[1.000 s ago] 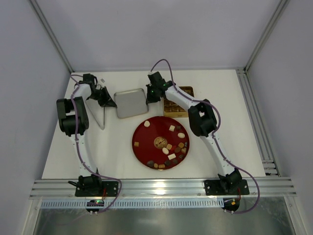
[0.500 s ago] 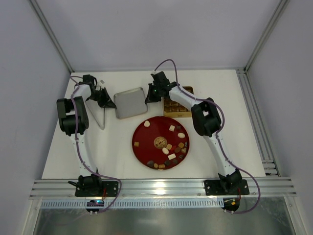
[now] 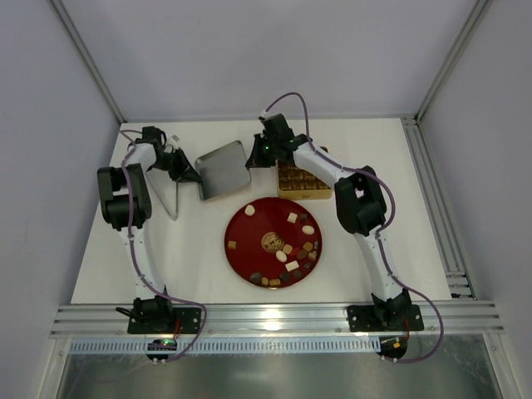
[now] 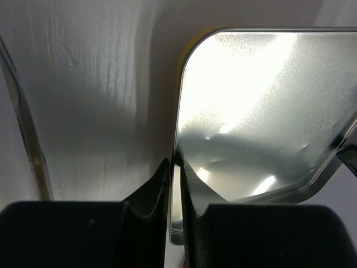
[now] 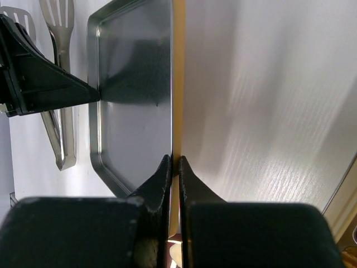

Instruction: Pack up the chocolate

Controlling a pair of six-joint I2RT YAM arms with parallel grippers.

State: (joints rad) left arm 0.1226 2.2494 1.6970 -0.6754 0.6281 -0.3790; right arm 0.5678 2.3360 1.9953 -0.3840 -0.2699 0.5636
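- A white desk (image 3: 374, 216) is sitting inside pale grey walls framed with aluminium rails; both arms are reaching toward the upper middle of the overhead frame.
- The chocolate (image 3: 287, 249), small dark, caramel and cream pieces, is lying on a round glossy red plate (image 3: 253, 229) at the frame's centre, mostly toward its lower right. None is being carried.
- A square gold tin with a grid insert (image 3: 303, 179) is sitting just above and right of the plate. Whether its cells are holding anything is hard to tell.
- A square silvery metal lid (image 3: 223, 169) is tilted at upper centre, its right side lifted off the desk, with a hand pinching each side.
- The left hand (image 3: 193, 176) is clamping the lid's left edge; its wrist view is showing the fingers (image 4: 162, 184) closed tight on the thin rim.
- The right hand (image 3: 252, 158) is gripping the opposite edge the same way, fingers (image 5: 162, 178) pressed together on the rim.
- Long metal tongs (image 3: 173, 199) are lying at the left, beside the left arm.
- Judged risk: with two narrow pinches on one thin sheet, any mismatch between the arms is likely to twist the lid or pull it out of one grip.
- If it is slipping free near the plate, it could be landing on the chocolate and scattering pieces across the desk.
- A swing to the left could also be knocking the tongs.
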